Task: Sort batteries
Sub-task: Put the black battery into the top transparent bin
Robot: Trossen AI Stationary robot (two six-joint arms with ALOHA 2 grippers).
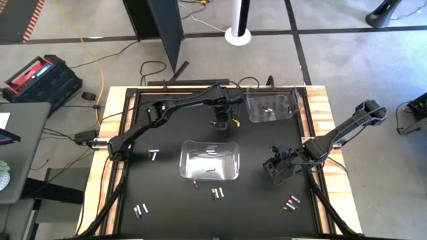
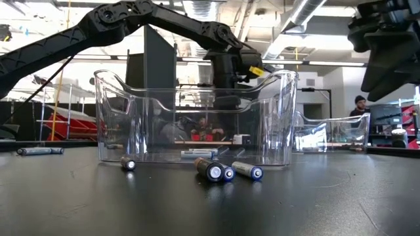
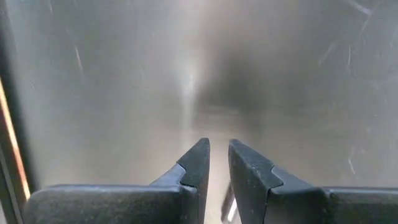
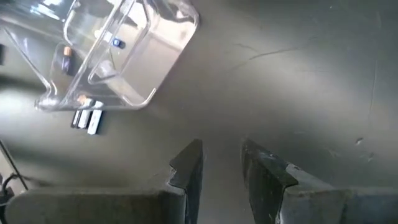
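A black tabletop (image 1: 167, 200) carries two clear plastic bins: the nearer bin (image 1: 210, 160) sits around the middle of the top, and the farther bin (image 1: 270, 107) stands toward the far right corner. The batteries lie scattered: a few silvery cells (image 1: 211, 149) rest inside the nearer bin, a dark one (image 1: 267, 110) lies in the farther bin, a pair (image 1: 153, 155) lies toward the left edge, three sit near the front left corner, three more and a single one lie just in front of the nearer bin, and a small group (image 1: 291, 203) rests toward the front right. In the low view three loose cells (image 2: 226, 172) lie on the mat directly before the nearer bin's wall, with one more (image 2: 128, 164) at its left foot. The left gripper (image 1: 219, 122) hangs over the bare mat between the two bins, toward the far edge; its fingers (image 3: 199, 165) stand close together with only a narrow slit between them, and whether anything is pinched there cannot be told. The right gripper (image 1: 278, 167) hovers over bare mat to the right of the nearer bin, its fingers (image 4: 189, 168) parted and empty. Beyond the far edge stand a dark panel (image 1: 163, 27) and a white round-based post (image 1: 238, 30); a red and black case (image 1: 40, 77) lies on the floor off the left side.
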